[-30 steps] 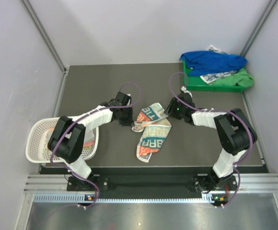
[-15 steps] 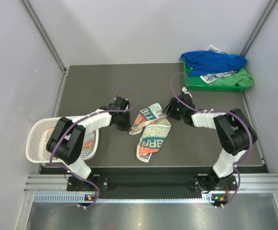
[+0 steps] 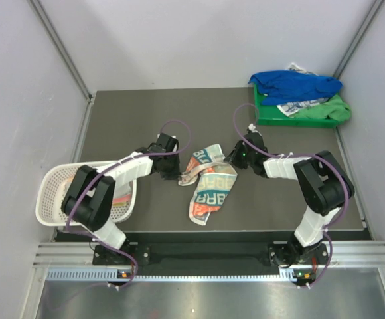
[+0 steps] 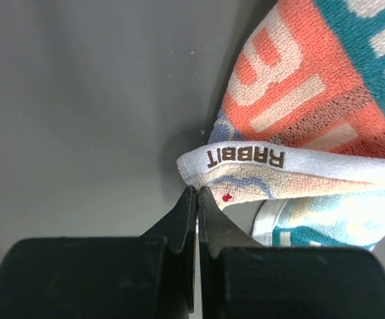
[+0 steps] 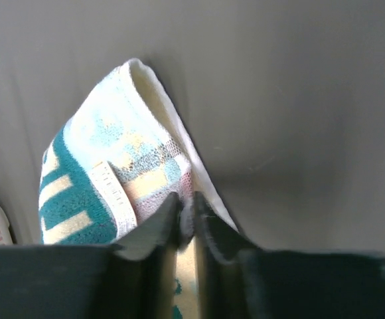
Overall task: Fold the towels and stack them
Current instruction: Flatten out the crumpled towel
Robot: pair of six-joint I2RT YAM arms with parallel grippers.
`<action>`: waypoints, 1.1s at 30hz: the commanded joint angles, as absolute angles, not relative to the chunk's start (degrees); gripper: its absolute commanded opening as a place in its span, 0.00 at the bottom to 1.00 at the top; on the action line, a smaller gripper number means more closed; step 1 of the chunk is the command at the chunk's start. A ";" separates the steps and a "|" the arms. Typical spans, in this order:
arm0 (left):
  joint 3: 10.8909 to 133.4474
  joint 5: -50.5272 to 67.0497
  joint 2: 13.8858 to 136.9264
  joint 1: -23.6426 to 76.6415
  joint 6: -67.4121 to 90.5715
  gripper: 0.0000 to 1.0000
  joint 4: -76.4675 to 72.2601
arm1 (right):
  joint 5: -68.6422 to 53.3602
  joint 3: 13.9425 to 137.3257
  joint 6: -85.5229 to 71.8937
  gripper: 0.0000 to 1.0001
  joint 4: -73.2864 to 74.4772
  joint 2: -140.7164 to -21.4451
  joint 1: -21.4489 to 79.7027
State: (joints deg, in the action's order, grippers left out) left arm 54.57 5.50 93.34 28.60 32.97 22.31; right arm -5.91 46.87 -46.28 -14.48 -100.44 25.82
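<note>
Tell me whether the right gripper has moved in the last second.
Yes. The right gripper has edged slightly left, away from the green tray and onto the lettered towel's right edge, where its jaws now pinch the cloth.

Printed in brown capitals along the white hem [image 4: 272,159] of the lettered towel [image 4: 372,40]: "RABBIT", upside down in the left wrist view. Above it, on the orange band [image 4: 292,86], big cream letters, cut off, perhaps "BI". From overhead, "BRA" legible in large letters on the same towel's near half. Sewn-on tag [image 5: 109,193] in the right wrist view: print too small to read.
</note>
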 commanded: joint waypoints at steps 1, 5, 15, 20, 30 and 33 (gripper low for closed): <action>56.42 4.05 88.69 28.39 31.73 0.00 22.32 | -6.33 45.88 -46.67 0.11 -14.68 -96.34 26.46; 61.15 2.47 82.90 29.09 27.62 0.00 26.53 | -3.61 46.76 -43.26 0.00 -10.82 -90.10 26.54; 76.81 4.39 64.53 34.71 14.60 0.00 34.80 | 2.20 61.16 -26.38 0.00 6.23 -63.75 28.91; 84.01 12.99 56.87 35.07 11.08 0.00 31.74 | 2.11 69.07 -21.89 0.00 11.16 -55.74 30.50; 94.57 24.69 52.47 34.98 11.78 0.00 29.45 | -2.72 78.65 -20.66 0.00 16.69 -45.18 31.55; 95.53 25.49 51.42 34.98 13.44 0.00 28.22 | -4.30 83.13 -21.09 0.00 18.97 -43.86 31.55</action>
